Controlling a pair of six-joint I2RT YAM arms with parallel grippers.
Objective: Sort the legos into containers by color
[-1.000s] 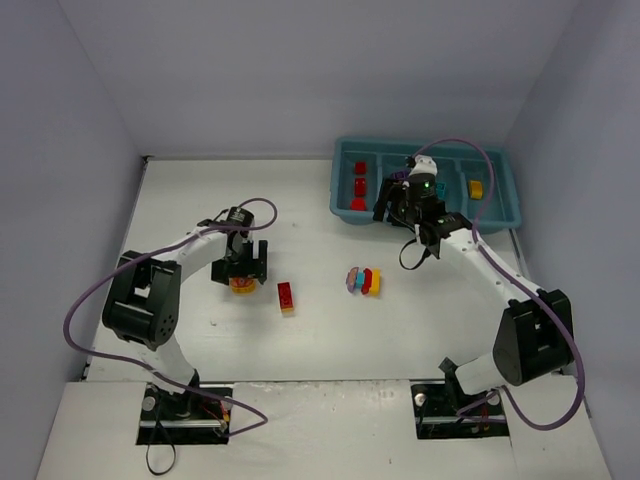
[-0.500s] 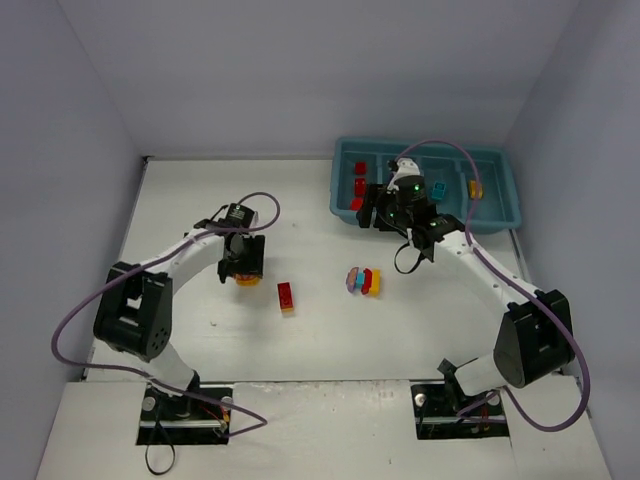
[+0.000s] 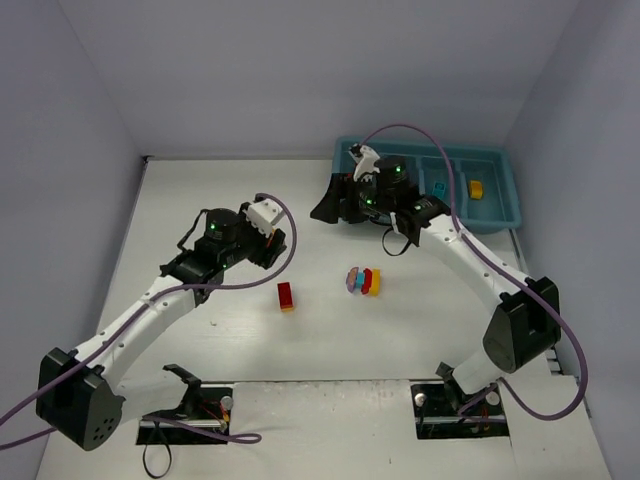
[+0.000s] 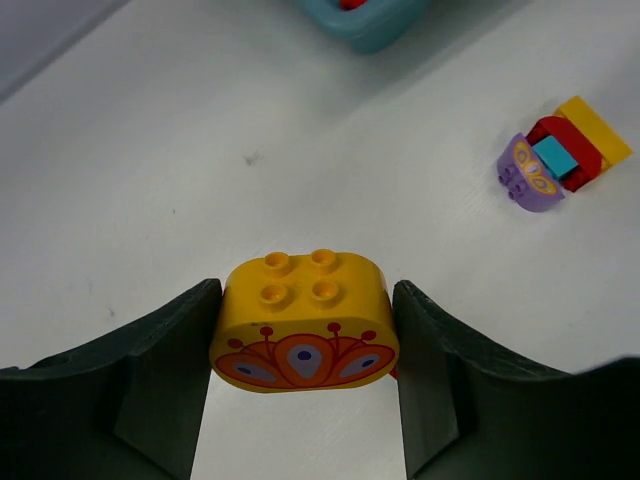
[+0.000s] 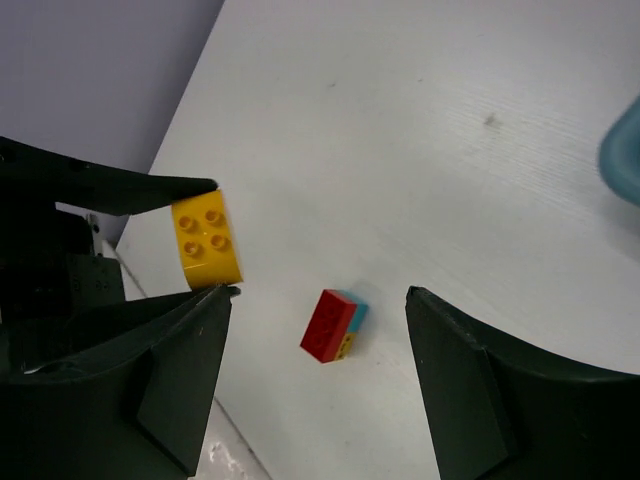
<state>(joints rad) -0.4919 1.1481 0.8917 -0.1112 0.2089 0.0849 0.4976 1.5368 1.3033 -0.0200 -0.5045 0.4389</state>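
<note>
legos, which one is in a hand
The yellow rounded brick with the orange fan print, clamped in the left hand; the red-topped stack and multicoloured cluster lie free.

Bare tabletop [image 3: 190, 200] open at the far left, red-topped stack [image 3: 286, 296] and multicoloured cluster [image 3: 363, 281] well apart mid-table with a free lane between, left gripper [image 4: 303, 310] clamping a yellow brick [image 4: 300, 340] near the spread right gripper [image 5: 318, 295], right arm [image 3: 460, 250] lying over the left end of the tray [image 3: 470, 150], right-hand compartments [image 3: 485, 205] open from above.
</note>
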